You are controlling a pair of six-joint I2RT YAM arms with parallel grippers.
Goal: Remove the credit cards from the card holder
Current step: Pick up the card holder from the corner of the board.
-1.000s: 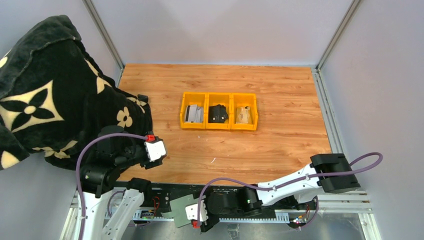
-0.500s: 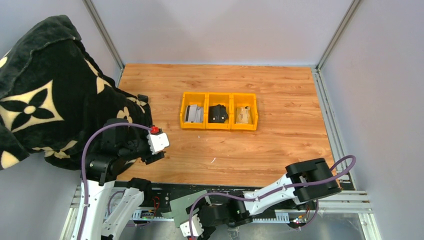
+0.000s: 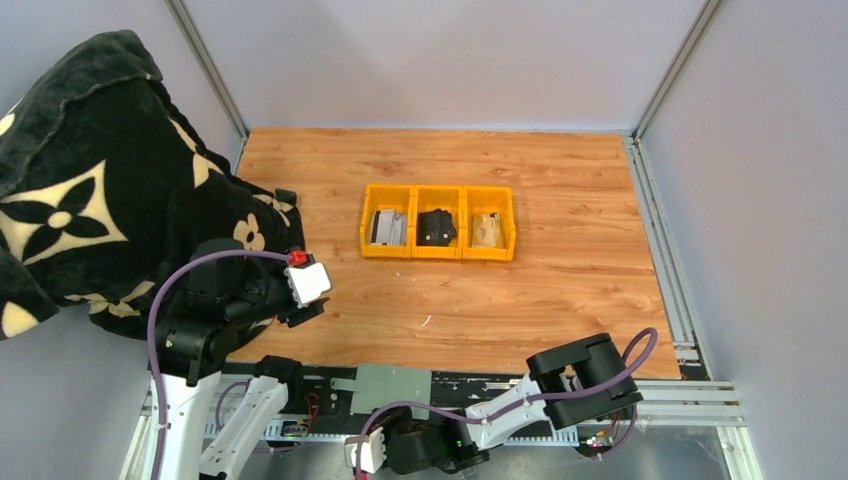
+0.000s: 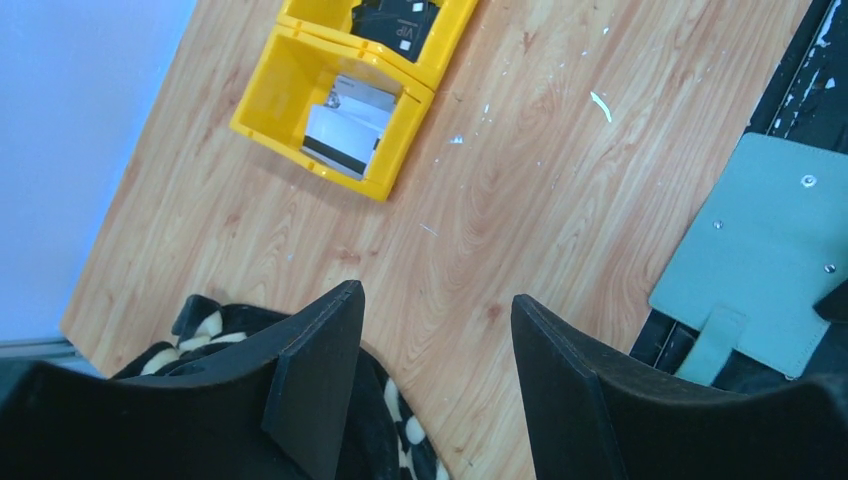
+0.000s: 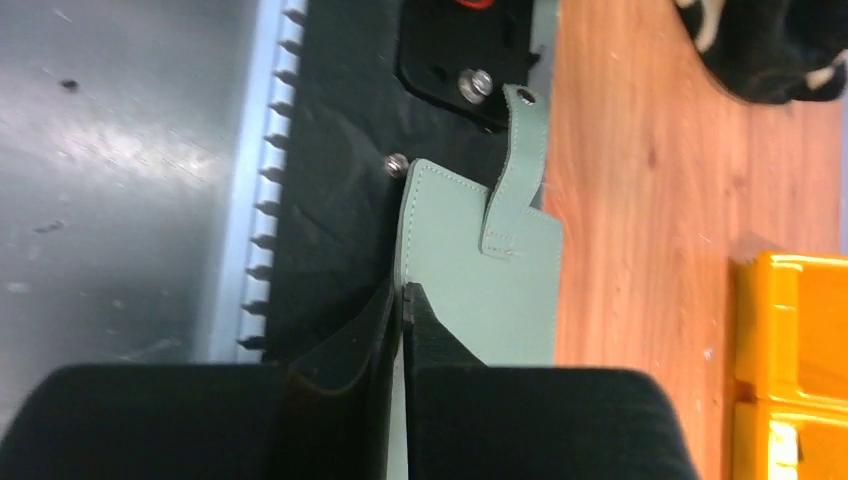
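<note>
The sage-green card holder (image 3: 390, 388) lies flat and unfolded on the black base plate at the near edge, its closing tab (image 5: 520, 170) pointing left. It also shows in the left wrist view (image 4: 770, 250). My right gripper (image 5: 403, 298) is shut, its tips over the holder's edge, with nothing visibly pinched between them. A grey-silver credit card (image 3: 386, 228) lies in the tray's left compartment and a tan-gold one (image 3: 487, 230) in the right. My left gripper (image 4: 435, 293) hangs open and empty over the table's left side, beside the blanket.
The yellow three-compartment tray (image 3: 437, 252) stands mid-table, with a black object (image 3: 436, 227) in its middle bin. A black blanket with cream flowers (image 3: 90, 190) drapes over the left edge. The right arm's elbow (image 3: 585, 375) is folded low at the front.
The right arm has come down and its jaws have gone from open to shut. The card holder, tilted beside that gripper before, now lies flat on the base plate.
</note>
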